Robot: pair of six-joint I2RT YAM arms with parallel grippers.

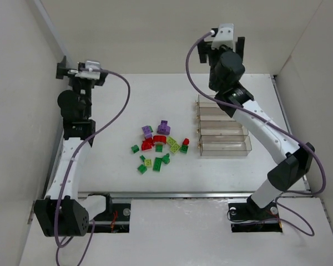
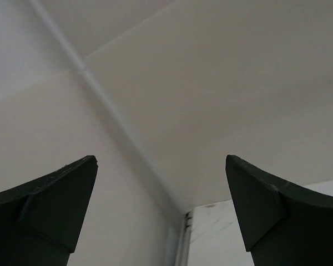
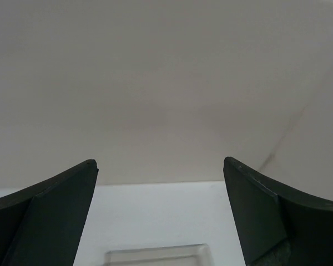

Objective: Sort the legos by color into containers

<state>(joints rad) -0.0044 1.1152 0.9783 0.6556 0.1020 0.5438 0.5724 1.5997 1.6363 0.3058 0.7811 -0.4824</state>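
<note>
The legos (image 1: 158,145) lie in a loose pile on the white table's middle: purple ones (image 1: 164,127) at the far side, red ones (image 1: 154,142) in the centre, yellow-green ones (image 1: 173,145) and dark green ones (image 1: 157,164) around them. The containers (image 1: 222,130), four clear joined bins, stand right of the pile and look empty; a bin's edge shows in the right wrist view (image 3: 155,256). My left gripper (image 1: 80,73) (image 2: 161,160) is raised at the far left, open and empty, facing the wall corner. My right gripper (image 1: 222,49) (image 3: 160,162) is raised behind the bins, open and empty.
White walls close the table in at the left, back and right. The back-left corner seam (image 2: 183,221) shows in the left wrist view. A metal rail (image 1: 183,195) runs along the near edge. Purple cables (image 1: 121,105) loop from both arms.
</note>
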